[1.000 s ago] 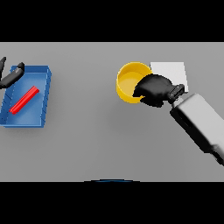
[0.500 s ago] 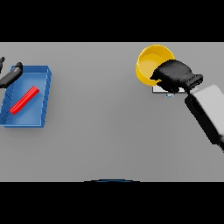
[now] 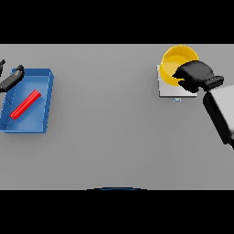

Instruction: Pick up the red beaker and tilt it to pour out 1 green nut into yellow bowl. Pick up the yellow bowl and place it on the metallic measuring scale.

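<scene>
Grey tabletop fills the head view from edge to edge. At its far right, the right hand (image 3: 195, 75) has its dark fingers curled over the near rim of the yellow bowl (image 3: 176, 64), gripping it. Just under the hand and bowl lies the metallic measuring scale (image 3: 170, 89), a pale square plate the bowl partly overlaps. Well away from that hand, at the opposite side, sits a blue tray (image 3: 45, 98) with a red beaker (image 3: 25, 104) lying aslant inside. The left hand (image 3: 11, 78) shows at the tray's far corner, fingers unclear.
</scene>
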Available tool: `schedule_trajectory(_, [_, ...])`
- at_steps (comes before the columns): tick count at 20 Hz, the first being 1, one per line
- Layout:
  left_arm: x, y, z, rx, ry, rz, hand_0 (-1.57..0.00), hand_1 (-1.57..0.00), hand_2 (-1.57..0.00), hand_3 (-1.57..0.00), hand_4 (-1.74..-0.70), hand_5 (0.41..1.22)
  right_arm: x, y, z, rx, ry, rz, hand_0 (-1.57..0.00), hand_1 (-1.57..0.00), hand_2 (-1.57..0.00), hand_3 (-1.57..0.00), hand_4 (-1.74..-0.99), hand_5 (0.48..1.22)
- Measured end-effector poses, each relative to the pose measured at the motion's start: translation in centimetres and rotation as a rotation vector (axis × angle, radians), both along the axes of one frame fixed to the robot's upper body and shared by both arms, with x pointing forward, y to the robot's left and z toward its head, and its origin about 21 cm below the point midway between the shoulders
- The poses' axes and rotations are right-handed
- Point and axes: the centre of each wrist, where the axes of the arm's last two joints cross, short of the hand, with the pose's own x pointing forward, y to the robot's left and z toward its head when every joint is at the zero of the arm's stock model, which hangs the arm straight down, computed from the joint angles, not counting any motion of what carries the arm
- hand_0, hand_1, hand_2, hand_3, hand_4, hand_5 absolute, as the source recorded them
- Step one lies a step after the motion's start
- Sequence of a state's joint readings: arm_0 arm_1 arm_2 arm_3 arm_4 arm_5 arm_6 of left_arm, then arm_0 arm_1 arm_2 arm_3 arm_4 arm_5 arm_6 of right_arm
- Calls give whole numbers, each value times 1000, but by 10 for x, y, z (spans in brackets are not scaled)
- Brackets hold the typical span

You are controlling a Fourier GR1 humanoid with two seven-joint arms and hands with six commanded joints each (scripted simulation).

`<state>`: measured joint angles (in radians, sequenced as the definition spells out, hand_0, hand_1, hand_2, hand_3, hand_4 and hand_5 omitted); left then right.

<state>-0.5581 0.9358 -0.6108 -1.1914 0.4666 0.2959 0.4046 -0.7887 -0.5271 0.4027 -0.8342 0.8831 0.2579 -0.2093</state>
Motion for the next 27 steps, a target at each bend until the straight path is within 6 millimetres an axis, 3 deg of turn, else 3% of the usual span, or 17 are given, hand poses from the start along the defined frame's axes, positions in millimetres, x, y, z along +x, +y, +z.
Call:
schedule_trajectory(5, [-1,1,-2,1,-1,3,1,1,1,1,-729,714,8,-9,-13,43,54,-34,-1548,-1571,-1393,-1407,-1741,1221])
schedule_trajectory(8, [-1,-2,-1,3,12,-3,1,1,1,1,-727,712,11,-9,-16,56,88,-67,-1417,-1571,-1363,-1487,-1741,1221])
schedule_trajectory(10, [1,-1,-1,5,8,4,1,1,1,1,-727,715,10,-10,-21,55,100,-61,-1397,-1571,-1385,-1363,-1741,1221])
schedule_trajectory(11, [2,-2,-2,3,12,0,1,1,1,1,-729,717,11,-8,-19,47,101,-74,-1332,-1459,-1423,-1198,-1741,1221])
schedule_trajectory(12, [2,0,-1,-1,16,-2,1,1,1,1,-730,720,10,-9,-19,55,109,-65,-1128,-1322,-1330,-1057,-1701,1221])
schedule_trajectory(14, [2,-2,-7,-1,15,-1,1,1,1,1,-733,728,10,-15,-17,74,117,-69,-721,-980,-1042,-833,-1619,1072])
schedule_trajectory(17, [2,-1,-6,-3,7,-7,1,1,1,1,-727,717,12,-14,-13,61,138,-94,-369,-582,-693,-613,-1539,933])
schedule_trajectory(21, [4,0,-8,-4,6,-4,1,1,1,1,-722,703,10,-14,-19,28,153,-59,-150,-243,-375,-449,-1469,842])
schedule_trajectory(27, [2,-2,-2,-7,5,-7,1,1,1,1,-720,693,11,-17,-19,16,175,-92,-39,-63,-103,-272,-1410,759])
